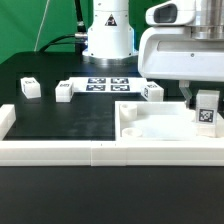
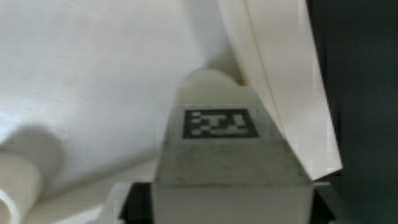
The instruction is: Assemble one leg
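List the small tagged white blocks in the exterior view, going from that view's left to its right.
Small white tagged plastic block lying loose → second loose white tagged block → third loose white tagged block → white tagged leg held in the gripper.

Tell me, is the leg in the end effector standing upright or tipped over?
Upright. The leg hangs vertically in the end effector, tag facing outward, over the white body. Whether it is seated: cannot tell.

The arm reached down from above at the exterior view's right, its white wrist housing upright over the near part of the scene. The claw (image 1: 205, 110) pointed straight down, its two fingers (image 1: 192, 102) closed on a leg (image 1: 206, 112), the tagged face toward the camera.
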Tool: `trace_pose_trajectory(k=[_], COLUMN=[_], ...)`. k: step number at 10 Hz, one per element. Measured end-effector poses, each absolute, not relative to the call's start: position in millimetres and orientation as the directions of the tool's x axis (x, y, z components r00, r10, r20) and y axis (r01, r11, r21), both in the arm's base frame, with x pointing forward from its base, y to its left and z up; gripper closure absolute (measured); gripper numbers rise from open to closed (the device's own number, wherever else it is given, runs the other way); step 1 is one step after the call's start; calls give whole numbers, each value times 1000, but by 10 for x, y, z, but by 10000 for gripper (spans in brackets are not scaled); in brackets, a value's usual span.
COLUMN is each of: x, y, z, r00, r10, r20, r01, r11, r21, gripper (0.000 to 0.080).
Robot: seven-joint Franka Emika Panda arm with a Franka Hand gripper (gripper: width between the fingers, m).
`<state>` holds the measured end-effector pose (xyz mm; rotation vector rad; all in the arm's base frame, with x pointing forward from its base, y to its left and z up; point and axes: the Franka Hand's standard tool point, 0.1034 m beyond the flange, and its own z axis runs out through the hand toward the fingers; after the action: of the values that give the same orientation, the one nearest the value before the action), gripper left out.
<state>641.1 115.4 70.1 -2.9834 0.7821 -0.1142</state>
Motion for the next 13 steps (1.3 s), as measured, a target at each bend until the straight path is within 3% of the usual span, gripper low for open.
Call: trace_pose_trajectory(k=[4,6,9,13], x=[6397,6379,6358,6352], y=[1131,1140,1137,1140], z=[692,691,689,688], r00=[622,360,29,-209], r10=[-782,-933,-999,-976], r20=[28,-1,-28,-59], r01=[-779,-930,-997,-976], r11=[-622,-359,-27,212], r21=[-83,-80,-69,-55], gripper=[508,507,507,503])
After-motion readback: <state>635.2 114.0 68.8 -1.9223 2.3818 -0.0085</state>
